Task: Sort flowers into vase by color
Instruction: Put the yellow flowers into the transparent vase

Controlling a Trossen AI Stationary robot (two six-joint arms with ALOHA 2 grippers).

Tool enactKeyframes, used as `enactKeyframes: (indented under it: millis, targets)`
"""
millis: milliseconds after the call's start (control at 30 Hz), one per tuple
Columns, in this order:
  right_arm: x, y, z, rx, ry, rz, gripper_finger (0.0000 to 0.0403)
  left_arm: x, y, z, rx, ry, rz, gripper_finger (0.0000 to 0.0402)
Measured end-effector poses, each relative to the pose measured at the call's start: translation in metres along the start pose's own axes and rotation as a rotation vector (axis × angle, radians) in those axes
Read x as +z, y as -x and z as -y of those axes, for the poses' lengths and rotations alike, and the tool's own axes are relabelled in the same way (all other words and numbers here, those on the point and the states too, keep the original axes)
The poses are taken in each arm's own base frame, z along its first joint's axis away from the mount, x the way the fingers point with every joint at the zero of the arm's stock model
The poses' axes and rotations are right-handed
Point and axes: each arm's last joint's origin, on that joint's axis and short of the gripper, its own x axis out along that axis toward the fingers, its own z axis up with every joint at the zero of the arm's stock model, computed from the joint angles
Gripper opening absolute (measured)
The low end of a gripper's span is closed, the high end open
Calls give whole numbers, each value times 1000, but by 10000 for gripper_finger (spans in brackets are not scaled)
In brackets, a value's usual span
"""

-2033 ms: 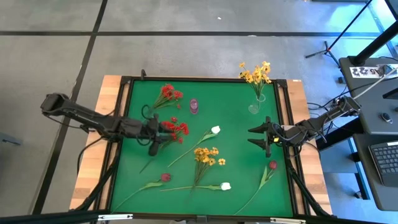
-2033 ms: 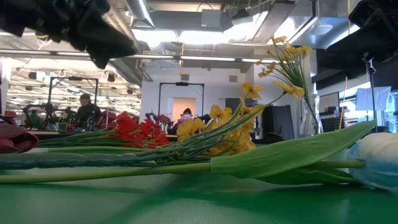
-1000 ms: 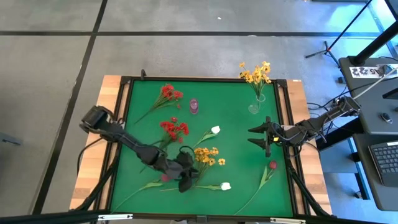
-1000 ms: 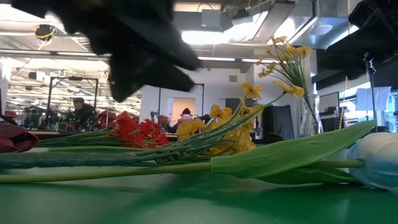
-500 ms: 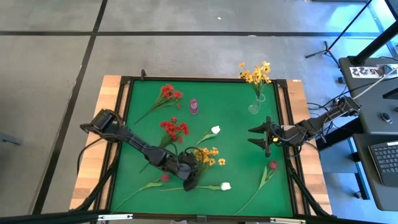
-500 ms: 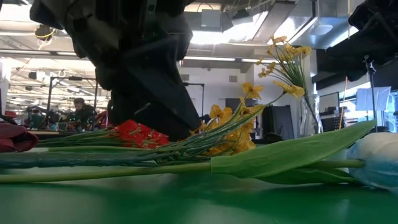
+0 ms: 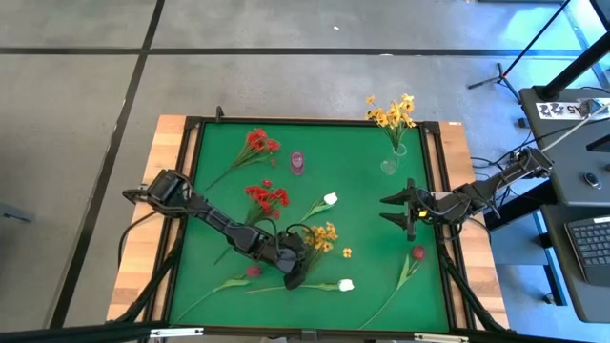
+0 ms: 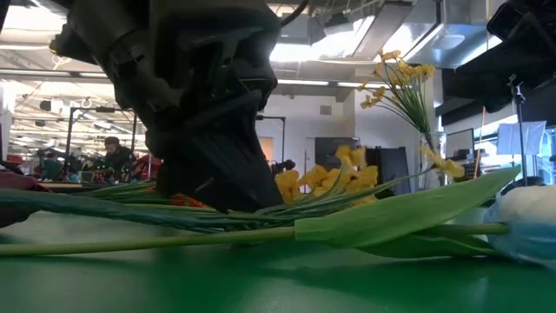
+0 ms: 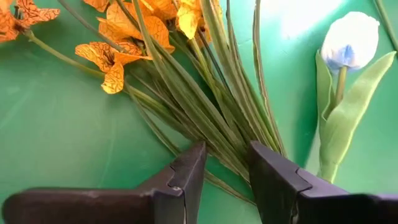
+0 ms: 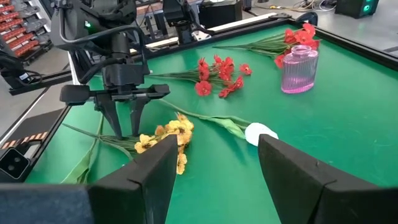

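I have the left gripper [image 9: 225, 171] down on the mat, fingers straddling the bundled green stems of the yellow spray [image 7: 322, 236] below its blooms. That's the one spot where a pinch takes all stems at once. I read it as closed on the stems. Its target, the glass vase [image 7: 390, 164] with yellow flowers, stands at the far right. The right gripper [image 7: 386, 210] waits spread, clear of the flowers.

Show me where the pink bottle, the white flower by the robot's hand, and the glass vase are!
pink bottle [image 10: 299, 68], right wrist view, middle of its body
white flower [image 9: 350, 40], left wrist view, on the bud
glass vase [image 7: 390, 164], high view, near its base
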Motion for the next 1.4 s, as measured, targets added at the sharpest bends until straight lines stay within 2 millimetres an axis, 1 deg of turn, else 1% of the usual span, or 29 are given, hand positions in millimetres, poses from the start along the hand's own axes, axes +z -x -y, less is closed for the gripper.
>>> enactKeyframes:
  millis: [100, 167, 367, 533, 633, 767, 867, 1133, 1200, 1300, 1400]
  targets:
    - [0, 0, 0, -1, 1, -1, 223, 2, -1, -2, 4, 2, 4, 111]
    - [0, 0, 0, -2, 2, -3, 223, 4, -1, -3, 8, 0, 7, 95]
    - [0, 0, 0, -1, -3, -4, 223, 8, -1, 3, -52, -6, 62, 12]
    - [0, 0, 0, 1, -3, -4, 223, 9, -1, 4, -61, -9, 70, 1]
    - [0, 0, 0, 2, -3, -4, 223, 13, 4, 6, -71, -21, 86, 1]
    - [0, 0, 0, 2, -3, -4, 223, 24, 22, 12, -78, -38, 143, 1]
    - [0, 0, 0, 2, -3, -4, 223, 34, 40, 16, -69, -68, 187, 0]
    - [0, 0, 0, 4, -5, 0, 223, 64, 103, 29, -85, -138, 400, 0]
    - [0, 0, 0, 1, -6, 1, 223, 70, 116, 30, -100, -149, 424, 0]
    - [0, 0, 0, 2, -6, 1, 223, 70, 122, 30, -119, -157, 401, 0]
    - [0, 0, 0, 1, -5, 1, 223, 62, 117, 31, -126, -200, 342, 0]
